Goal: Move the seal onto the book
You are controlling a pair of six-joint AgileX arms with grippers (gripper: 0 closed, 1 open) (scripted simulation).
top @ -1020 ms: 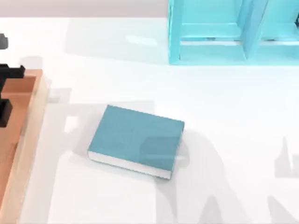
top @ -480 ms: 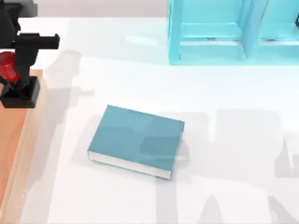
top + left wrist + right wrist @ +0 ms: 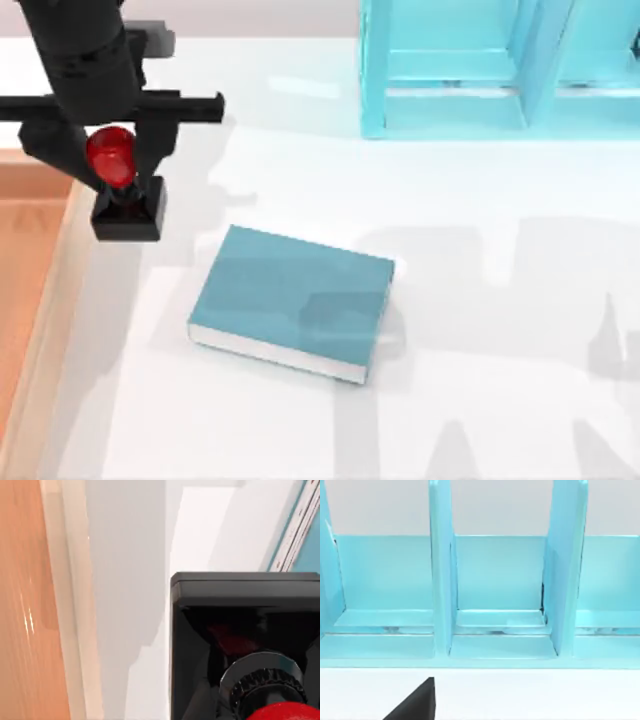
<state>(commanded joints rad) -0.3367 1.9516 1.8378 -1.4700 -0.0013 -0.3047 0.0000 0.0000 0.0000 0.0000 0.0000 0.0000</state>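
Left gripper (image 3: pixel 112 160) sits at the top view's upper left, above the white table (image 3: pixel 480 230), fingers closed on the red knob of the seal (image 3: pixel 122 190). Seal hangs tilted in the grasp, black square base pointing down toward the viewer, red knob between the fingers; whether the base touches the table can't be told, though its shadow falls apart to the right. Seal lies up and left of the book (image 3: pixel 290 300), well apart from it, no overlap. Book lies flat near the table's centre, teal cover up, white page edge along its near side, turned slightly clockwise. An orange-brown wooden tray (image 3: pixel 30 260) with a pale rim runs along the table's left edge, just left of the seal's base. A light-blue shelf unit (image 3: pixel 500 70) stands at the far side, right of centre, with upright dividers. In the left wrist view the seal (image 3: pixel 250 645) is close up, black block facing away and knurled collar with red knob nearest; the wooden tray (image 3: pixel 30 605) runs alongside and a strip of the book's page edge (image 3: pixel 295 535) shows at one corner. The right wrist view faces the shelf unit (image 3: pixel 495 580) compartments head-on, with a dark piece of the right gripper at the frame edge; its fingers can't be judged.
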